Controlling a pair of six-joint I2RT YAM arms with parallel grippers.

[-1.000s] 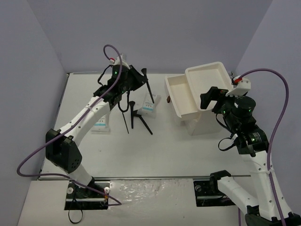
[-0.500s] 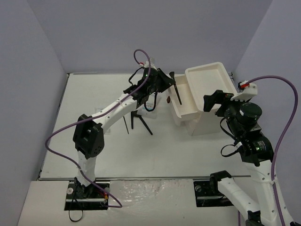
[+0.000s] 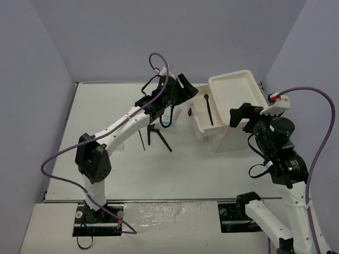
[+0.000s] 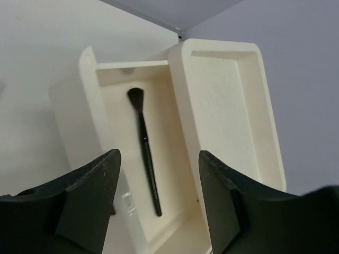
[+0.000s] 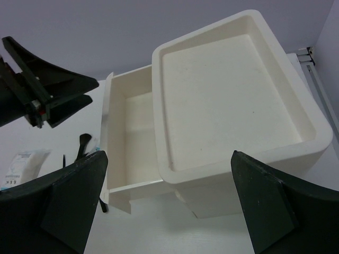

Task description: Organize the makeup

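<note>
left end effector [image 4: 159, 157] half spread, empty, above brush [image 4: 144, 138] lying in drawer [image 4: 89, 100] (no contact); right end effector [image 5: 167, 159] spread wide, empty.

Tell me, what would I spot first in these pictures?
A big white box stands at the far right of the table, its drawer pulled out with one black brush lying inside. The left pincer hangs open near that drawer. More black brushes lie mid-table.
</note>
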